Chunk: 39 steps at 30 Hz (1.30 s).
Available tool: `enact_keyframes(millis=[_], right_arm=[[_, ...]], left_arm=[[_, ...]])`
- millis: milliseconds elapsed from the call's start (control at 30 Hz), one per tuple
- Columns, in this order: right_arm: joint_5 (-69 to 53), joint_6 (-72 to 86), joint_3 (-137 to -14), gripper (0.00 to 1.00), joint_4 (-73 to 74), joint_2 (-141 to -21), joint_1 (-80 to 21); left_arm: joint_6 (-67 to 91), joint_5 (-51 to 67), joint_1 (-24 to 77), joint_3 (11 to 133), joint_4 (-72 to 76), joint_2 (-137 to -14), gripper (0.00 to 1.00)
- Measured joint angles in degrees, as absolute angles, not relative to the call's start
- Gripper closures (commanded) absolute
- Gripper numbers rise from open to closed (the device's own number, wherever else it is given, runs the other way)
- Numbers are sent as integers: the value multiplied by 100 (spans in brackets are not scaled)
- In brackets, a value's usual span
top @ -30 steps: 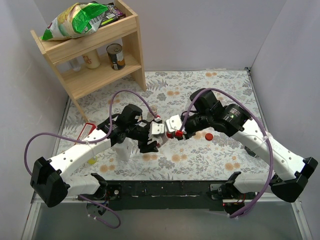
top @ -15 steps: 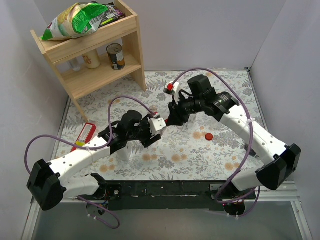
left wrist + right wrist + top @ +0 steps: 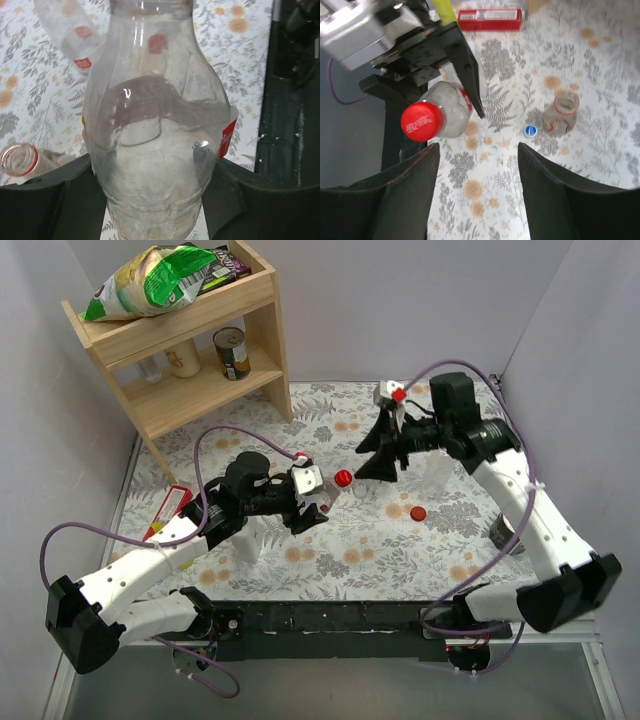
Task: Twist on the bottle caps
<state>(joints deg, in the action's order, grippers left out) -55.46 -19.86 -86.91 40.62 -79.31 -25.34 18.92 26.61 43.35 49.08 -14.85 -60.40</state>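
Fingers (image 3: 560,200) of the right gripper (image 3: 379,462) stand spread with nothing between them, close to the red cap (image 3: 422,121) but not touching it. That cap sits on the neck of the held bottle (image 3: 155,150); how tightly it is turned on cannot be told. The left gripper (image 3: 316,502) pinches this clear bottle around its body, one finger pressed to each side, and holds it tipped over with the cap end facing the right gripper. Seen from the right wrist, a blue cap (image 3: 530,131) lies on the floral table (image 3: 450,550) to the right of the held bottle, and an uncapped bottle (image 3: 561,114) stands just beyond it. From above, a loose red cap (image 3: 418,512) lies near the held bottle on its right. A red box (image 3: 170,510) lies well apart on its left, past the left arm.
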Motion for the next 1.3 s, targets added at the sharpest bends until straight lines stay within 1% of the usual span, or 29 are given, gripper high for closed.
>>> enact_keyframes(millis=[67,133,200,300,433,933,1200,1300], right_arm=[[-5728,-2110,-7964,27,3570,-7284,-2554],[-5833,-2132,-7596,27,3267,-6886,-2598],[-5964,-2121,-7483,28,2921,-6713,-2630],[-6106,-1977,-7472,28,2418,-6775,-2630],[-6217,-1706,-7330,32,1946,-6829,-2679],[-6469,-1090,-7229,42,1459,-6884,-2978],[-6580,-882,-7229,37,1232,-6901,-3096],[-6606,-803,-7229,39,1087,-6904,-3127]], left_arm=[[1857,3002,4318,5107,-1584,-6097,100],[1758,3232,4270,5260,-1653,-6121,100],[1671,3393,4241,5374,-1719,-6141,100],[1599,3568,4215,5529,-1861,-6200,100],[1562,3671,4206,5542,-1949,-6222,100],[1503,3857,4169,5542,-1951,-6222,100],[1546,3857,4169,5542,-1887,-6281,100],[1614,3854,4165,5542,-1890,-6370,100]])
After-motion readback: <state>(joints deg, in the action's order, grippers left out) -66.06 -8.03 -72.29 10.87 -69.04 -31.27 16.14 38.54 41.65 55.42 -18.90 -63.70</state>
